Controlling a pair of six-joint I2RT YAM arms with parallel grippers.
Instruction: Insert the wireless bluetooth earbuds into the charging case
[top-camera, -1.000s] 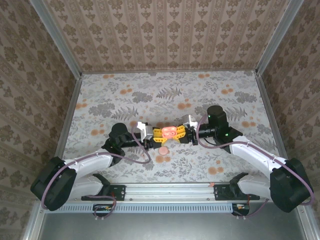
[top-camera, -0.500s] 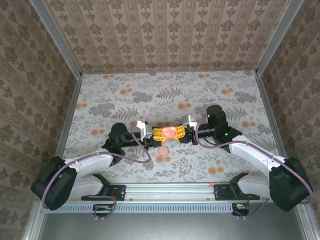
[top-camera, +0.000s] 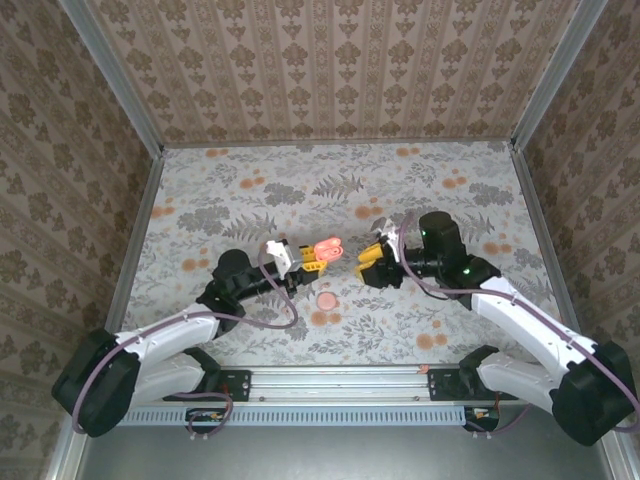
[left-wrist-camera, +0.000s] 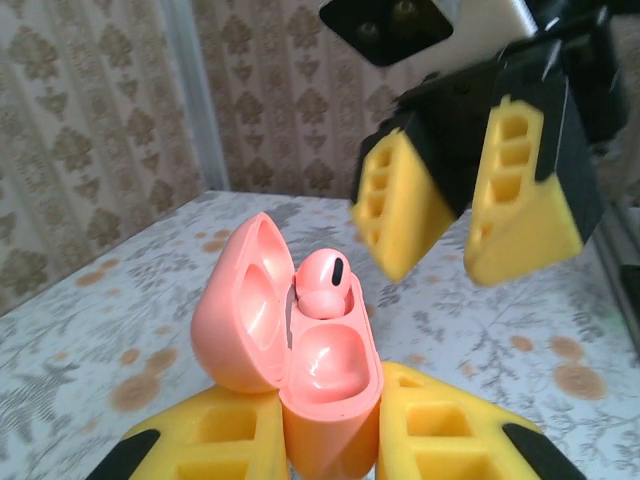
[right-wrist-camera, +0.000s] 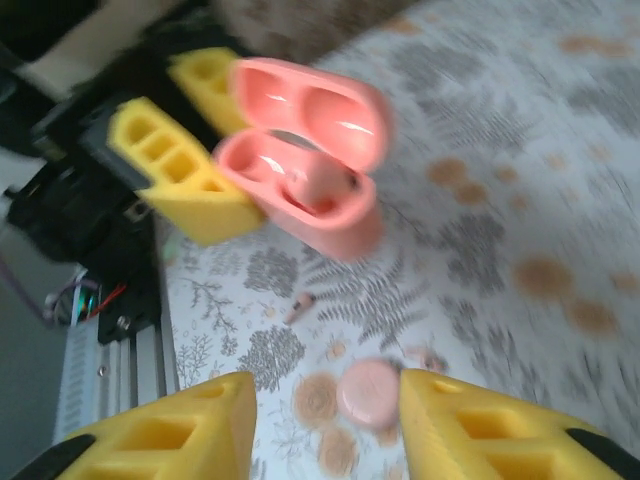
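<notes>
The salmon-pink charging case (left-wrist-camera: 332, 375) stands upright with its lid (left-wrist-camera: 240, 305) swung open, and my left gripper (left-wrist-camera: 325, 405) is shut on its lower body. One earbud (left-wrist-camera: 322, 283) sits in the far socket; the near socket is bare. From above, the case (top-camera: 325, 247) is held off the table, left of centre. My right gripper (top-camera: 366, 262) hangs open a short way to its right, holding nothing. Its fingers (left-wrist-camera: 400, 205) hang beside the case. Between my right gripper's (right-wrist-camera: 325, 395) fingers I see a small pink piece with a dark tip, an earbud (right-wrist-camera: 298, 305), lying on the table.
A round flat pink disc (top-camera: 325, 299) lies on the flowered table just in front of the case, also seen as the disc (right-wrist-camera: 368, 392) near my right fingers. Patterned walls close in the left, right and far sides. The rail (top-camera: 340, 378) runs along the near edge.
My right gripper has let go of the case, opened and drawn back to the right. The left gripper has carried the open case slightly up and left.
</notes>
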